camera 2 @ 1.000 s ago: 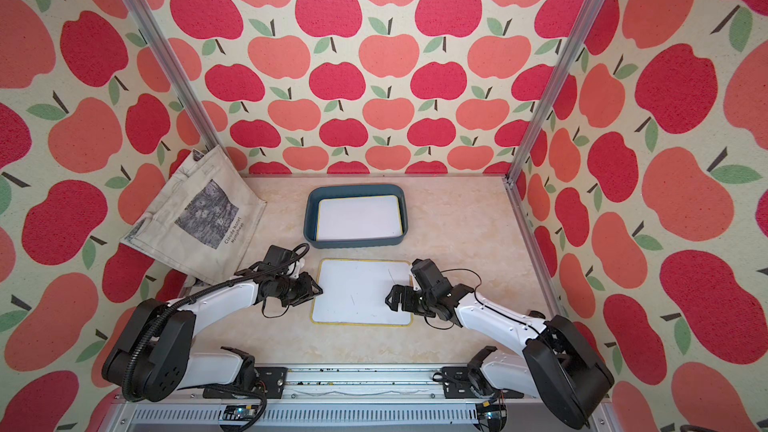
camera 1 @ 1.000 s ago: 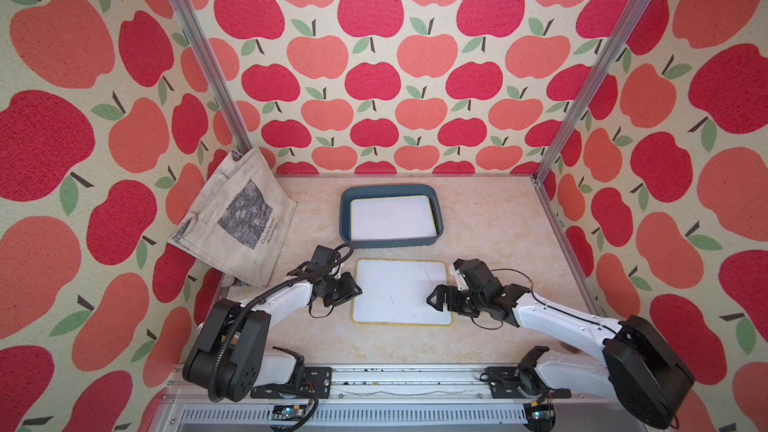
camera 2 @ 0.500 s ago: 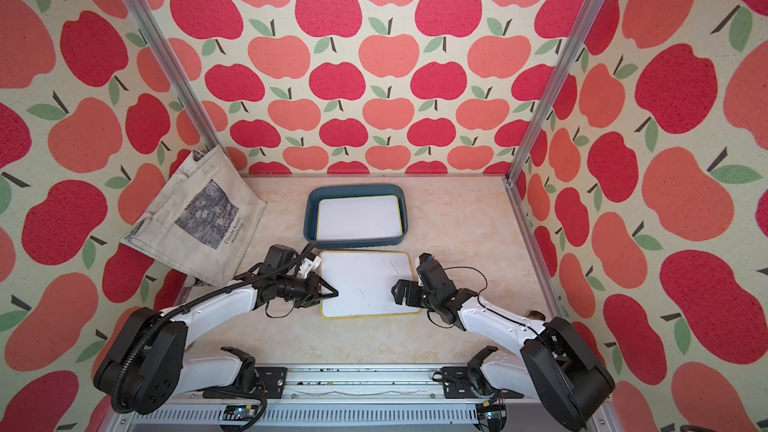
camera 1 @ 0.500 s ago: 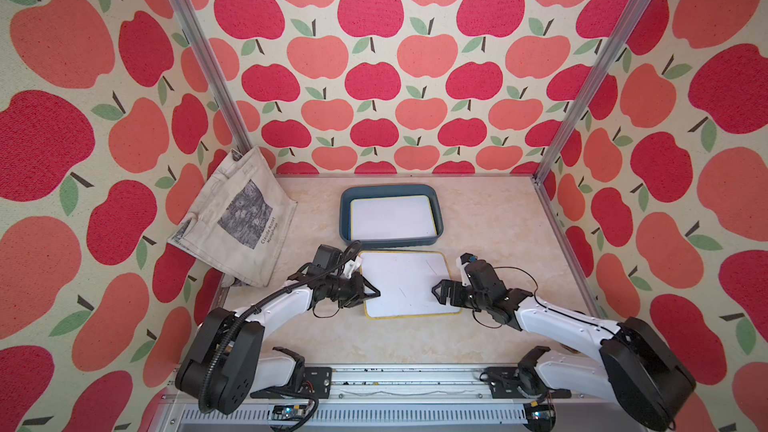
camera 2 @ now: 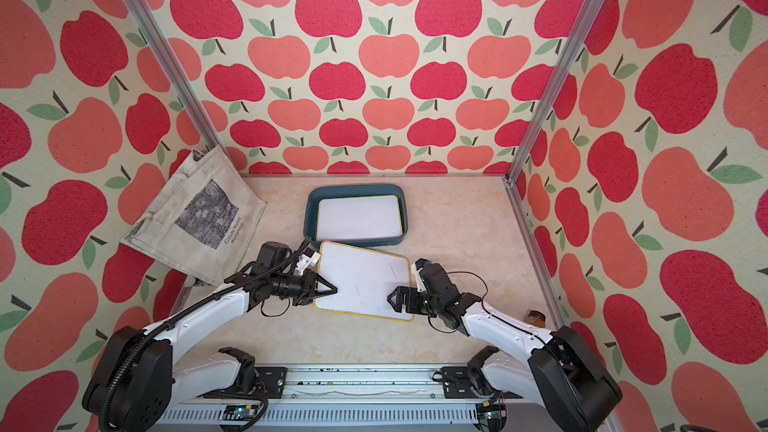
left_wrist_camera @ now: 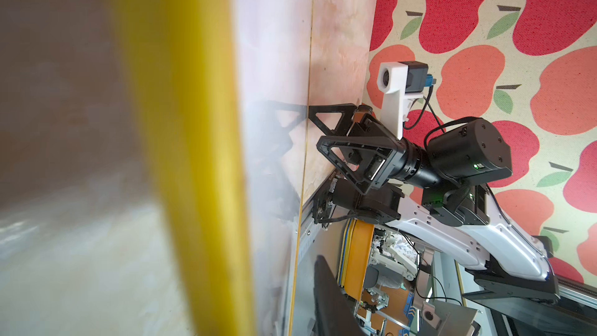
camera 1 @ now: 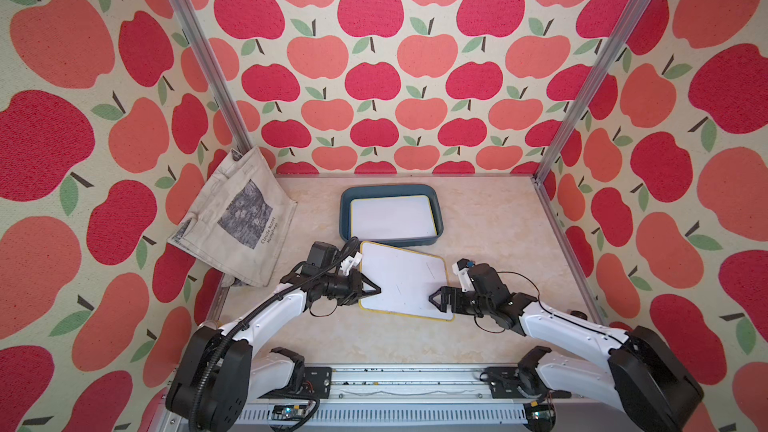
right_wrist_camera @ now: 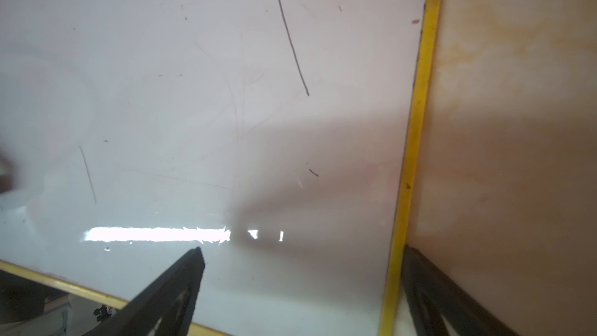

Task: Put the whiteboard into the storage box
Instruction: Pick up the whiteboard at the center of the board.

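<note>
Yellow-rimmed and white, the whiteboard [camera 1: 405, 284] is held tilted over the middle of the tabletop [camera 1: 490, 222], its left edge raised, in both top views. Its far left corner reaches the near rim of the storage box [camera 1: 345, 218], which stands by the middle of the far edge. A second board [camera 1: 392, 216] lies flat inside that box. The left hand [camera 1: 376, 289] is closed on the whiteboard's left edge, with one black finger over the white face and the lower one hidden. The right hand [camera 1: 432, 297] meets the board beside its near right corner. A printed cloth bag [camera 2: 199, 218] slumps in the far left corner, against the wall.

From the left wrist, the whiteboard [left_wrist_camera: 181, 124] is seen almost edge-on, its yellow rim close and blurred. Across the white face, the right hand [left_wrist_camera: 314, 127] stands at the opposite edge with its two triangular fingers apart.

From the right wrist, the whiteboard [right_wrist_camera: 193, 92] fills most of the picture and carries a few thin dark strokes. The right hand [right_wrist_camera: 300, 250] is open. One of its fingers [right_wrist_camera: 174, 286] lies over the white face, and the other sits just outside the yellow rim, over bare tabletop [right_wrist_camera: 517, 124]. Whether either finger presses on the board I cannot tell.
</note>
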Robot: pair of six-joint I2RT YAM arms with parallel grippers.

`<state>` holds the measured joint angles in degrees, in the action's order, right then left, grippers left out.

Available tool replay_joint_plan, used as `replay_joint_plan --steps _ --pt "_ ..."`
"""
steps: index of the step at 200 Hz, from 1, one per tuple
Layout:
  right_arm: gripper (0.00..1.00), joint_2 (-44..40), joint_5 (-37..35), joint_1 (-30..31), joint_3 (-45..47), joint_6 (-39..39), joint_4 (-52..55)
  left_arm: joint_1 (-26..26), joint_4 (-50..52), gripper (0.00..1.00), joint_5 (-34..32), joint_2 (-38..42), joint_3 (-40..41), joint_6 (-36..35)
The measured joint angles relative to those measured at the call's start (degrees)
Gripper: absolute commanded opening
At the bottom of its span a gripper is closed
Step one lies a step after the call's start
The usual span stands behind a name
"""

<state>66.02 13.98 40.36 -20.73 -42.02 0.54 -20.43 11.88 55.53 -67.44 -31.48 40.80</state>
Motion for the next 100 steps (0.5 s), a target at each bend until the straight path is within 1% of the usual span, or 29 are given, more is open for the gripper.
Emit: replay_joint_plan --steps 49,100 --pt "0.99 1.46 3.21 0.00 -0.72 0.00 -0.13 1.86 4.31 0.28 0.46 2.45 -0.17 -1.29" --pt "0.99 3.30 5.68 0.00 -1.05 -0.04 -2.05 3.93 7.13 0.27 -0.24 3.72 -0.90 -1.70"
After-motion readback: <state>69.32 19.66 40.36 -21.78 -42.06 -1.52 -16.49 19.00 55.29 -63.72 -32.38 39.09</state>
